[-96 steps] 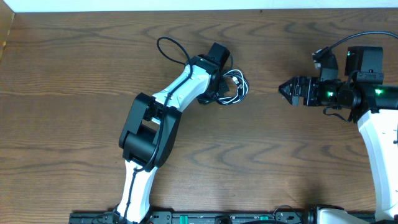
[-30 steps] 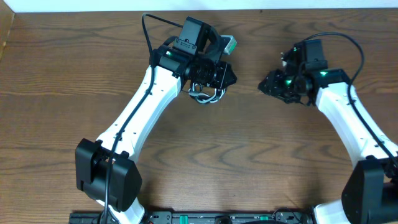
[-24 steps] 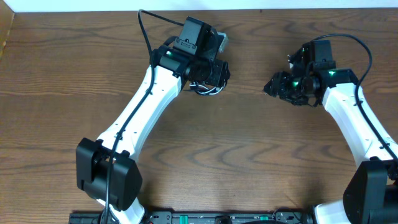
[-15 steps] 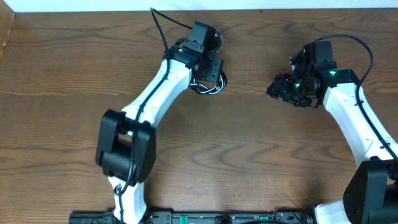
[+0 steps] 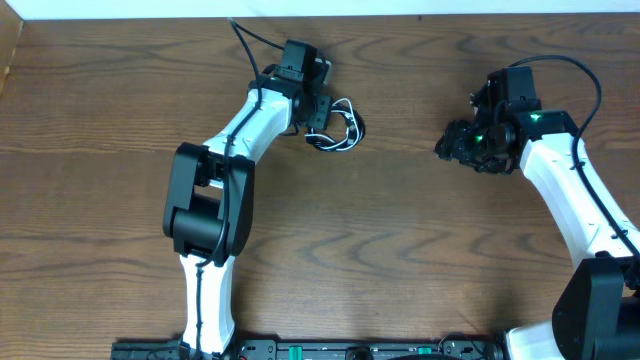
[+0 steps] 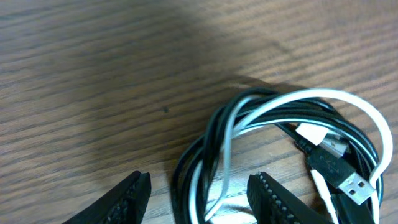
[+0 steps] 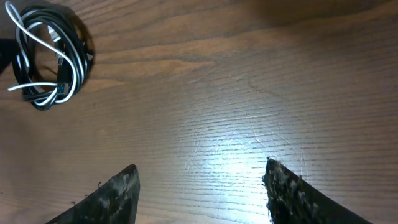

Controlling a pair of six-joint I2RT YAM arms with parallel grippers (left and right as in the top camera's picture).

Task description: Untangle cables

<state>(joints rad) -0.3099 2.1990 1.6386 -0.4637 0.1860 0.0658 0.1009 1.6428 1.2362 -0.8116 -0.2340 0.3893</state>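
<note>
Tangled upper centre on brown wooden surface (image 5: 400, 250): thin black and white cables (image 5: 341, 127). Released beside the bundle: left gripper (image 6: 199, 186). Released and empty at right: right gripper (image 7: 200, 180).

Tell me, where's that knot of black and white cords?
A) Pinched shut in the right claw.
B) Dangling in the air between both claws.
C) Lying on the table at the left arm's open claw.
C: the cables lie bundled on the table with the open left gripper at their edge, while the right gripper is open, empty and well apart.
</note>
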